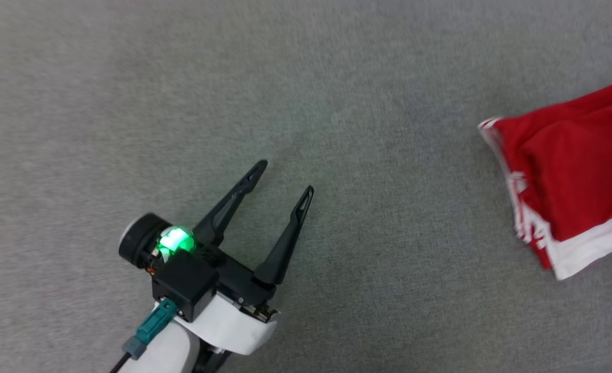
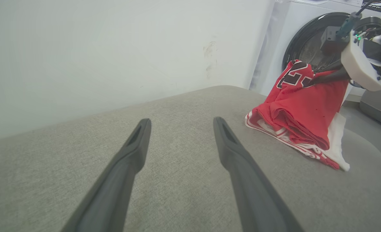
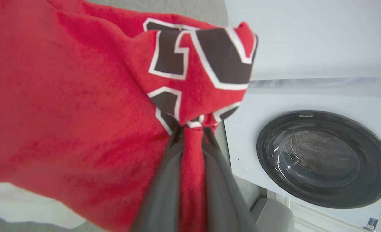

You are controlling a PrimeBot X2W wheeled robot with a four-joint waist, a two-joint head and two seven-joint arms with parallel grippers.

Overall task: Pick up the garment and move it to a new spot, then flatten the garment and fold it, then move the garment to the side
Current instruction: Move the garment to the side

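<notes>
Garment [image 1: 575,171]: red jersey, bunched on grey upholstery [image 1: 337,93], right side; right gripper [image 3: 193,127] clamped on its numbered fold. Left gripper [image 1: 285,177]: fingers apart, near left, well apart from it

Bright, flat, even light all round, barely any shadows. A green light [image 1: 174,239] glows at the base of the left gripper [image 1: 285,177] fingers. Wrist cams bow the edges. The garment [image 3: 64,96] beyond the right gripper [image 3: 192,130] fingertips looks soft, and the fingers blur up close. There's faint glare on the washer door [image 3: 322,158] right of them.

Home laundry corner (front-loading washing machine [image 3: 322,154] beside grey upholstered seat [image 2: 177,103])
</notes>
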